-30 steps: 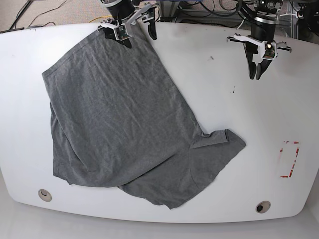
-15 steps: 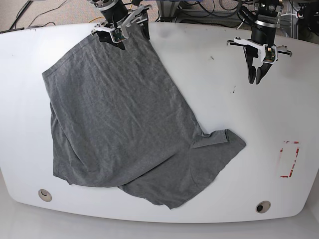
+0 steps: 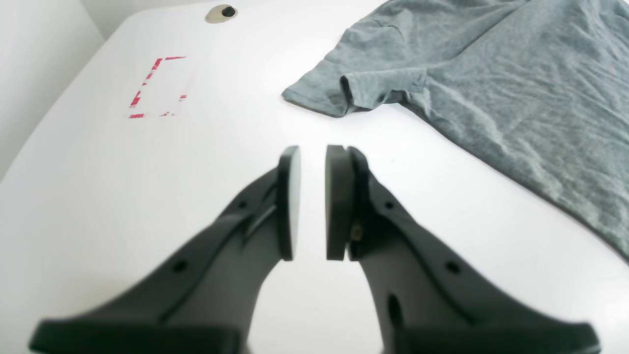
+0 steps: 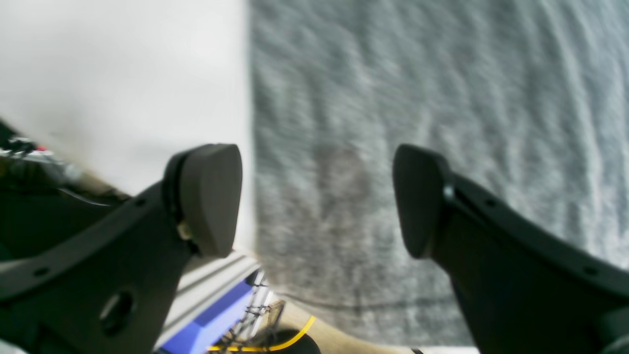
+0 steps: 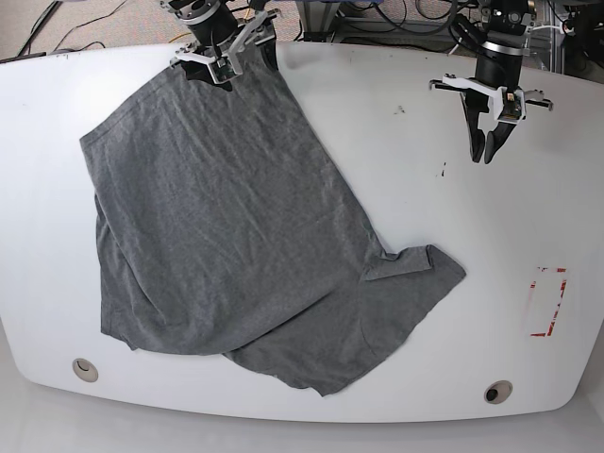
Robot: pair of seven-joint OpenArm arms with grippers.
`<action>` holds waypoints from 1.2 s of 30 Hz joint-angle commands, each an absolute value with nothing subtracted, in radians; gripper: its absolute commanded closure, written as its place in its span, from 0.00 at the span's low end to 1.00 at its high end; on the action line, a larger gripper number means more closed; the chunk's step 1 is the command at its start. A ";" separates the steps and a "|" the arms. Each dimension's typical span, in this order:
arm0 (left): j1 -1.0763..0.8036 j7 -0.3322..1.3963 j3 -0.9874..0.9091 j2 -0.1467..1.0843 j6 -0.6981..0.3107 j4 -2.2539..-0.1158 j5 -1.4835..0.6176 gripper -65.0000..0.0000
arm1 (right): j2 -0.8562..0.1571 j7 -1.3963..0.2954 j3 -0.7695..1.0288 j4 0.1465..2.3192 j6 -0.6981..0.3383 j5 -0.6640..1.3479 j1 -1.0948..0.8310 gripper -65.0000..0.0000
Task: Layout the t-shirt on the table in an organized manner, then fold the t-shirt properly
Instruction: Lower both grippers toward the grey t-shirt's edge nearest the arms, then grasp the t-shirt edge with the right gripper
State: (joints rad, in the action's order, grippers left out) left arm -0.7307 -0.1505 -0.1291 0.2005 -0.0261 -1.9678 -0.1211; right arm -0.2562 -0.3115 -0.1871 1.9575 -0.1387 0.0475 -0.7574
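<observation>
I see the t-shirt spread rumpled across the desk, from its far edge down toward the near edge, one sleeve folded over. My right gripper hangs over the shirt's far corner, jaws wide apart, holding nothing. My left gripper hovers above bare desk, jaws nearly closed, empty.

Both arms are black with white brackets, each gripper ending in matte black curved fingers with flat pads.
</observation>
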 commanded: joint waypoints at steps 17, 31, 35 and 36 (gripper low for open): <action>-0.736 -0.182 -0.134 0.206 -0.022 -1.983 -0.120 0.87 | -0.286 -0.285 -0.280 1.827 -0.147 0.047 -0.717 0.30; -0.739 -0.182 -0.196 0.208 -0.022 -1.982 -0.120 0.87 | -0.311 -0.288 -0.389 1.825 -0.147 0.045 -0.674 0.86; -0.737 -0.182 -0.226 0.208 -0.022 -1.982 -0.122 0.87 | -0.354 -0.288 -0.506 1.833 -0.137 0.045 -0.651 0.88; -0.737 -0.182 -0.231 0.208 -0.022 -1.982 -0.122 0.87 | -0.360 -0.288 -0.526 1.837 -0.136 0.045 -0.647 0.88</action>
